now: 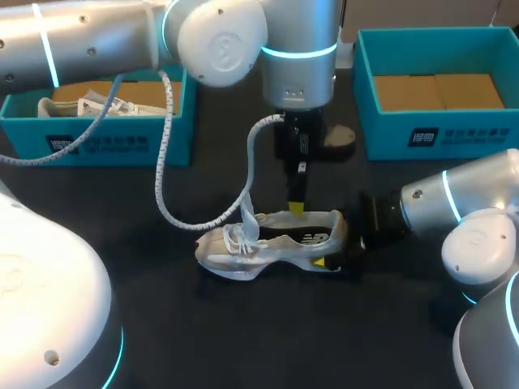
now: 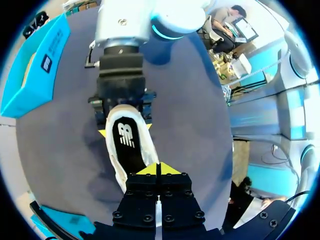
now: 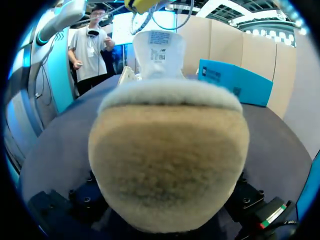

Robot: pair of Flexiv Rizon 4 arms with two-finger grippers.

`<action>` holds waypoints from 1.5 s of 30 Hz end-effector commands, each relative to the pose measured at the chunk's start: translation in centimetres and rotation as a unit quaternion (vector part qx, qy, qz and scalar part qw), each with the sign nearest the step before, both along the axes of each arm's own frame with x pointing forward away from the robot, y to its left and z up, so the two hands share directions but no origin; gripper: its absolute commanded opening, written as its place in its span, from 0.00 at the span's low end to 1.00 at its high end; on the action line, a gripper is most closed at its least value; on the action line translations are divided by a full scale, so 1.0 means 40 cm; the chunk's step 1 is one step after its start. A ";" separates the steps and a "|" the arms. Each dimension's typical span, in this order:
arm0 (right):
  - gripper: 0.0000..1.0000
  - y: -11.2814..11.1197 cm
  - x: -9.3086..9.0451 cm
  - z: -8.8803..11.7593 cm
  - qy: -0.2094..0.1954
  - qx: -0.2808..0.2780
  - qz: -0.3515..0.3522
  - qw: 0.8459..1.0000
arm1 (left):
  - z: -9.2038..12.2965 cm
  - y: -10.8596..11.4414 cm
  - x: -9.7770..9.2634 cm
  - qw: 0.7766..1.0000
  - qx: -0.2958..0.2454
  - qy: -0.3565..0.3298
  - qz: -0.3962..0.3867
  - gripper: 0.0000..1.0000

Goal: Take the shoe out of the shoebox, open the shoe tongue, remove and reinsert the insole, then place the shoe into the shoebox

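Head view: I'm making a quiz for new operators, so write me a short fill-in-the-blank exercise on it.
1. The white shoe lies on the ___, not in a shoebox.
2. The right gripper is at the white shoe's ___ end.
3. The box at the view's left holds another ___.
Missing words: table; heel; shoe.

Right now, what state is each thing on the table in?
shoe: upright on the table
tongue: standing up
insole: inside the shoe
left end effector: shut, at the shoe's opening
right end effector: shut on the shoe
left shoebox: open, another shoe inside
right shoebox: open
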State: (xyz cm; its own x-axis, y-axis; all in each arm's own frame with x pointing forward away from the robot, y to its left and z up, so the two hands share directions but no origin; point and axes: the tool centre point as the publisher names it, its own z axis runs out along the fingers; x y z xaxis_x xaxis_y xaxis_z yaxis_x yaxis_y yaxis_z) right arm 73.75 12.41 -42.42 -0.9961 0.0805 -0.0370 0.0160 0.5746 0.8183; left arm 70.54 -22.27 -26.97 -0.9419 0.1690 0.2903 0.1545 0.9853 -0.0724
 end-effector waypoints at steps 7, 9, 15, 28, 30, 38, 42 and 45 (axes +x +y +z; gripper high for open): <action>0.00 0.006 0.002 -0.004 0.000 -0.004 -0.001 1.000 | -0.078 -0.016 0.020 0.999 0.023 0.018 0.033 0.00; 0.00 0.006 0.002 -0.004 0.000 -0.004 -0.001 1.000 | -0.083 -0.017 0.020 0.999 0.023 0.020 0.039 0.00; 0.00 0.006 0.002 -0.004 0.000 -0.004 -0.001 1.000 | -0.083 -0.017 0.020 0.999 0.023 0.020 0.039 0.00; 0.00 0.006 0.002 -0.004 0.000 -0.004 -0.001 1.000 | -0.083 -0.017 0.020 0.999 0.023 0.020 0.039 0.00; 0.00 0.006 0.002 -0.004 0.000 -0.004 -0.001 1.000 | -0.083 -0.017 0.020 0.999 0.023 0.020 0.039 0.00; 0.00 0.006 0.002 -0.004 0.000 -0.004 -0.001 1.000 | -0.083 -0.017 0.020 0.999 0.023 0.020 0.039 0.00; 0.00 0.006 0.002 -0.004 0.000 -0.004 -0.001 1.000 | -0.083 -0.017 0.020 0.999 0.023 0.020 0.039 0.00; 0.00 0.006 0.002 -0.004 0.000 -0.004 -0.001 1.000 | -0.083 -0.017 0.020 0.999 0.023 0.020 0.039 0.00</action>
State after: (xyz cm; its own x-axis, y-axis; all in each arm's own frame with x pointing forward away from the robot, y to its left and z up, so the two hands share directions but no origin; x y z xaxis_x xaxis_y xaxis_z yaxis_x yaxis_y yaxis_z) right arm 73.75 12.41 -42.42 -0.9961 0.0806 -0.0370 0.0161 0.5746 0.8183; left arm 71.32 -22.96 -30.25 -0.9392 0.0807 0.3337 0.0742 0.9967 -0.0320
